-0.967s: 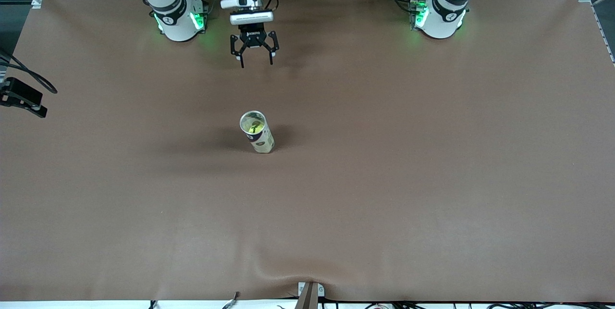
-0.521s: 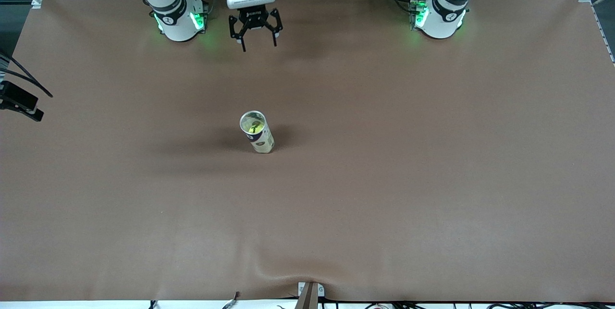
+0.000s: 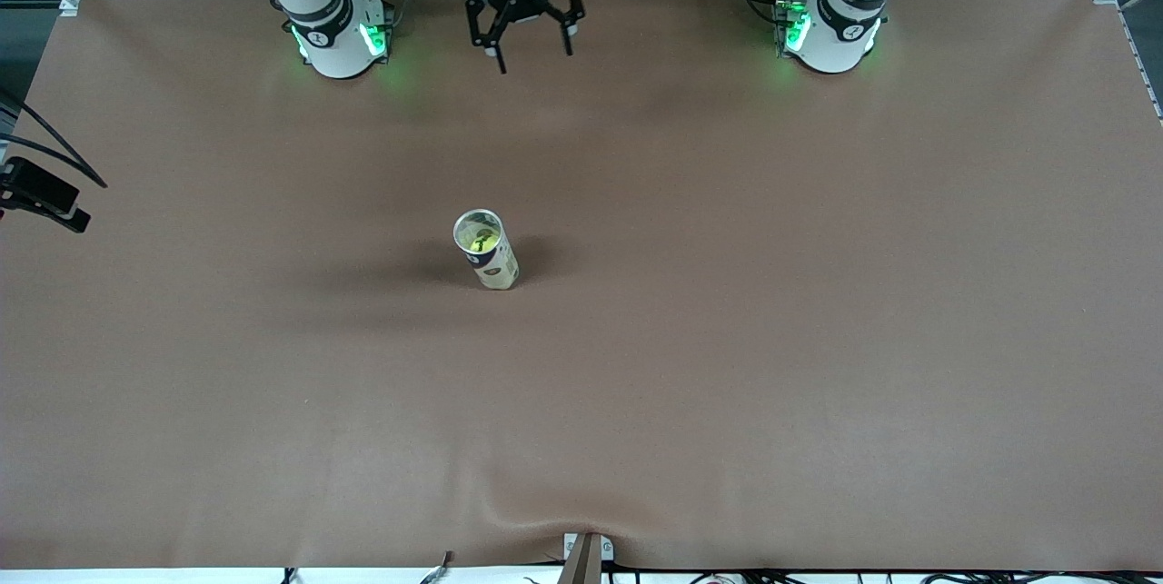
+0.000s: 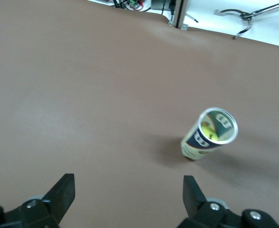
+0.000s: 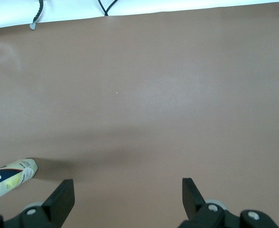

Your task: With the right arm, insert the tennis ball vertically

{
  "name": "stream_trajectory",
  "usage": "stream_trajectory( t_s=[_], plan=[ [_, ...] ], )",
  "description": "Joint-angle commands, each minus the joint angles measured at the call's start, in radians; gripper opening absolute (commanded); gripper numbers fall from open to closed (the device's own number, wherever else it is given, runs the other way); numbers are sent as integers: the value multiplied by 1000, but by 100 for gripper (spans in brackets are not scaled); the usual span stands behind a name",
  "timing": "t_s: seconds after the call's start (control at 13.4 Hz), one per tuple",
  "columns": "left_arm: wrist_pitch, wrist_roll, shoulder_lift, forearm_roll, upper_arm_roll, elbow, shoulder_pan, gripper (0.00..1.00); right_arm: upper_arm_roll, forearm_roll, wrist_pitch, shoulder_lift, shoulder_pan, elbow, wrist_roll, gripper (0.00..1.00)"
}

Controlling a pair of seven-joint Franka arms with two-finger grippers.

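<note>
A clear tube (image 3: 496,268) with a dark label stands upright near the middle of the brown table (image 3: 818,339). The yellow-green tennis ball (image 3: 482,242) sits inside it, below the open rim. My left gripper (image 3: 529,46) hangs open and empty, high over the table strip between the two arm bases, well clear of the tube. The right wrist view shows its own gripper (image 5: 127,192) over bare table, with the tube (image 5: 11,175) at the frame's edge. My right arm waits; its gripper (image 4: 128,192) is open and empty, and the left wrist view shows the tube (image 4: 196,142) with the ball (image 4: 208,132) inside.
My right gripper with its cables (image 3: 41,193) hangs high over the table. A small camera mount (image 3: 581,557) stands at the edge nearest the front camera. The arm bases (image 3: 336,34) (image 3: 827,30) stand along the farthest edge.
My left gripper has risen and drawn away from the tube toward the bases, drifting toward the left arm's side. The tube and ball have not moved.
</note>
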Motion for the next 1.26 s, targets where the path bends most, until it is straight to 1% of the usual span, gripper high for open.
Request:
stream_trajectory(
  t_s=[0.0, 0.52, 0.74, 0.89, 1.19],
  plan=[
    [-45, 104, -112, -53, -9, -36, 65, 100, 6, 18, -1, -6, -10, 3, 9, 100],
    [-118, 409, -258, -178, -9, -43, 268, 100, 6, 16, 1, -6, -12, 5, 10, 100],
    [-145, 542, -321, -196, -9, -42, 338, 100, 6, 18, 1, -6, -12, 5, 12, 100],
    [-182, 653, -338, -234, -9, -37, 407, 100, 6, 18, 1, -6, -10, 5, 12, 100],
    [-237, 852, -365, -244, -8, -37, 526, 100, 6, 18, 3, -6, -12, 5, 12, 100]
  ],
)
